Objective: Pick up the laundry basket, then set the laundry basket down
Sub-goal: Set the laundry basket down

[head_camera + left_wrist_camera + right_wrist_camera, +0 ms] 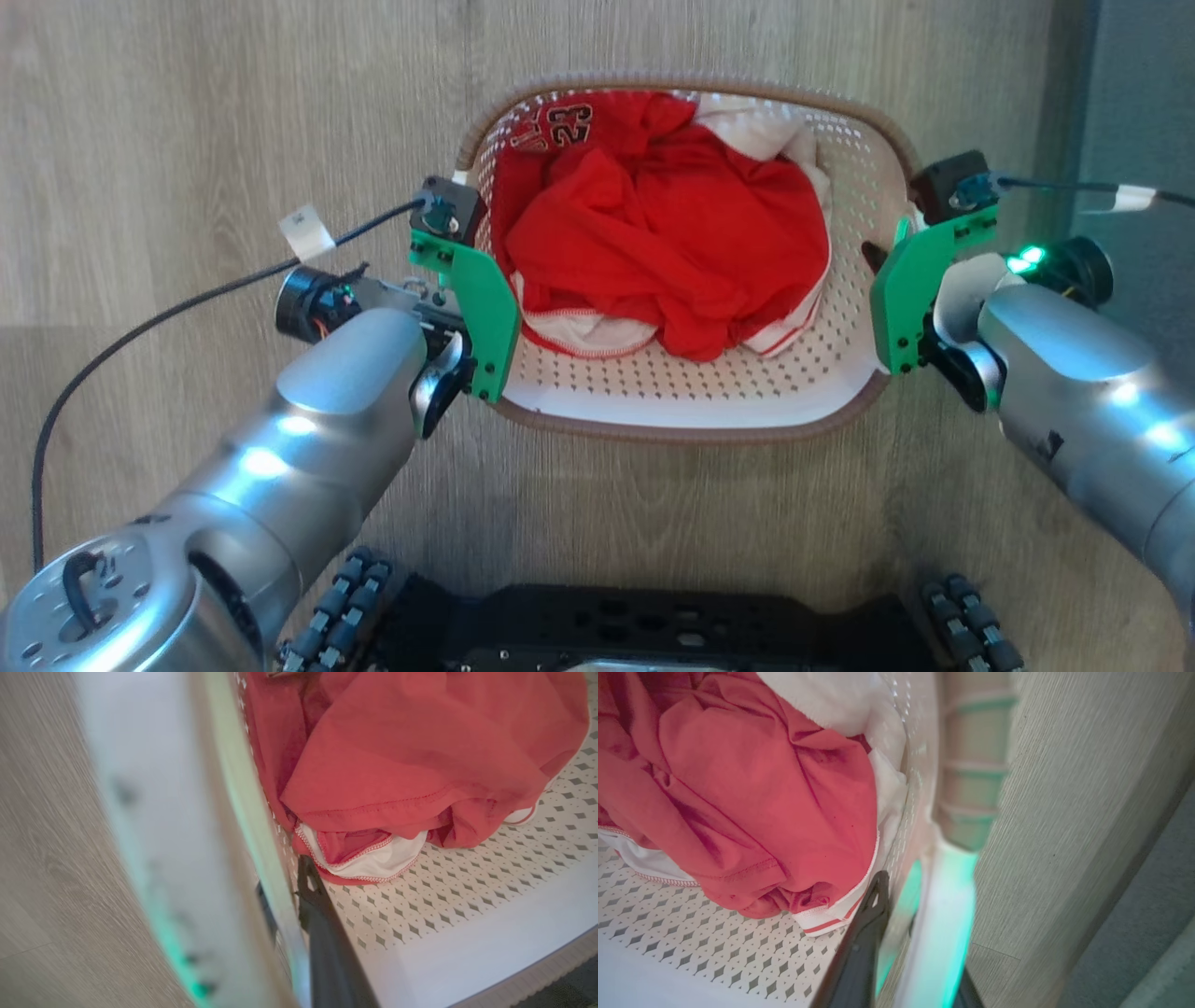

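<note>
The laundry basket (691, 431) is cream with perforated walls and a brown woven-look rim, and sits in the middle of the head view. It holds crumpled red clothes (653, 233) and a white cloth (756, 126). My left gripper (493, 308) clamps the basket's left wall. In the left wrist view one dark finger (317, 914) is inside the basket and the other is outside the pale wall (243, 812). My right gripper (882, 280) clamps the right wall the same way, with one finger (868, 924) inside beside the red clothes (761, 802).
Pale wood-look floor (187, 112) surrounds the basket. A black cable with a white tag (306, 231) runs off to the left. My dark wheeled base (644, 625) lies just below the basket. A grey-blue strip of floor (1139, 93) lies at the far right.
</note>
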`<state>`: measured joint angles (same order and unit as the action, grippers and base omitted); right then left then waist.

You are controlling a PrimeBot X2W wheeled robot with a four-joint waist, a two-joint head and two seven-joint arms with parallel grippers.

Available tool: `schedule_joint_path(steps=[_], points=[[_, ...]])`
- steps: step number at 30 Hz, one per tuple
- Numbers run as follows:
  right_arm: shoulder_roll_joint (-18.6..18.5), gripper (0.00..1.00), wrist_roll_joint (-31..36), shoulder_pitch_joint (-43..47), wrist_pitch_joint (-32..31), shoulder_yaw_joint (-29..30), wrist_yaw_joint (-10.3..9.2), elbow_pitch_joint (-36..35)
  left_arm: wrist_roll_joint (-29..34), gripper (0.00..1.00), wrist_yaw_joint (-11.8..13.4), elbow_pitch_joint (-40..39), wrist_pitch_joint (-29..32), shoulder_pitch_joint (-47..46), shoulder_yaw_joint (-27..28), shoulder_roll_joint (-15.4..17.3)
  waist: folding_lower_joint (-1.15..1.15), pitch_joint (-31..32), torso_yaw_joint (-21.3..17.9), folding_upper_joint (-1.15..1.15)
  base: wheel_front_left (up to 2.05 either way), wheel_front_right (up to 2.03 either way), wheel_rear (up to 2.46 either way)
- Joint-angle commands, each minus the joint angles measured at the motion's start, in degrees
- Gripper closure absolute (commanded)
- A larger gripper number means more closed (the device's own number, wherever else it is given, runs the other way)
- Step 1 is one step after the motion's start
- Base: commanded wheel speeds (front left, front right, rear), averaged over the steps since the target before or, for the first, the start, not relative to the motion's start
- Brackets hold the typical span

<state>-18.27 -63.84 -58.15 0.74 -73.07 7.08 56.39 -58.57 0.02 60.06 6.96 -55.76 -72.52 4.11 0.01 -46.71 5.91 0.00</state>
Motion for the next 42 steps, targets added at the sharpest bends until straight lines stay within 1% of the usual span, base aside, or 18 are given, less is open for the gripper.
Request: schedule_joint_path(steps=[1, 8, 22, 25, 26, 27, 28, 29, 30, 33, 42], points=[[0.5, 1.0, 1.2, 0.4, 2.4, -0.3, 0.41, -1.2, -0.1, 1.0, -1.4, -2.6, 0.5, 0.8, -0.6, -1.2, -0.01, -0.9, 0.0, 0.0, 0.0, 0.0, 0.0], [0.3, 1.0, 0.7, -0.9, 3.5, -0.3, 0.41, -0.5, -0.2, 1.0, -1.4, -2.3, 0.4, -0.5, -0.7, -1.2, -0.01, -2.9, 0.1, 0.0, 0.0, 0.0, 0.0], [0.2, 1.0, 0.9, -1.3, 5.0, -0.3, 0.41, -0.1, -0.4, 1.0, -0.9, -2.6, 0.0, -1.2, -0.8, -1.2, -0.01, -4.2, 0.2, 0.0, 0.0, 0.0, 0.0], [0.1, 1.0, 0.3, -1.5, 5.0, -0.3, 0.41, 0.3, -0.4, 1.0, -0.7, -2.6, -0.2, -1.2, -0.8, -1.2, -0.01, -4.3, 0.3, 0.0, 0.0, 0.0, 0.0], [0.0, 1.0, 0.1, -1.5, 4.9, -0.3, 0.41, 0.4, -0.6, 1.0, -0.2, -2.5, -0.3, -1.2, -0.8, -1.2, -0.01, -4.3, 0.3, 0.0, 0.0, 0.0, 0.0], [0.0, 0.87, -0.2, -1.5, 4.8, -0.3, 0.41, 0.6, -0.5, 0.52, 0.4, -2.4, -0.7, -1.3, -0.8, -1.2, -0.01, -4.3, 0.4, 0.0, 0.0, 0.0, 0.0], [0.0, 0.87, -0.2, -1.5, 4.8, -0.3, 0.41, 0.6, -0.5, 0.52, 0.4, -2.4, -0.7, -1.3, -0.8, -1.2, -0.01, -4.3, 0.4, 0.0, 0.0, 0.0, 0.0], [0.0, 0.52, -0.3, -1.5, 4.8, -0.3, 0.41, 0.8, -0.5, 0.0, 1.0, -2.3, -1.0, -1.3, -0.8, -1.2, -0.01, -4.2, 0.4, 0.0, 0.0, 0.0, 0.0], [-0.1, 0.0, -0.3, -1.6, 4.9, -0.3, 0.41, 1.0, -0.8, 0.0, 1.5, -2.2, -1.0, -1.3, -0.8, -1.2, -0.01, -4.2, 0.4, 0.0, 0.0, 0.0, 0.0], [0.1, 0.0, -0.8, -1.5, 4.9, -0.3, 0.41, 1.9, -1.1, 0.0, 2.2, -2.3, -0.6, -1.2, -0.8, -1.2, -0.01, -4.1, 0.5, 0.0, 0.0, 0.0, 0.0], [0.4, 0.0, -1.2, -1.4, 4.6, -0.3, 0.41, 2.7, -0.3, 0.0, 4.2, -2.1, -2.1, -1.6, -0.8, -1.2, -0.01, -4.0, 0.6, 0.0, 0.0, 0.0, 0.0]])
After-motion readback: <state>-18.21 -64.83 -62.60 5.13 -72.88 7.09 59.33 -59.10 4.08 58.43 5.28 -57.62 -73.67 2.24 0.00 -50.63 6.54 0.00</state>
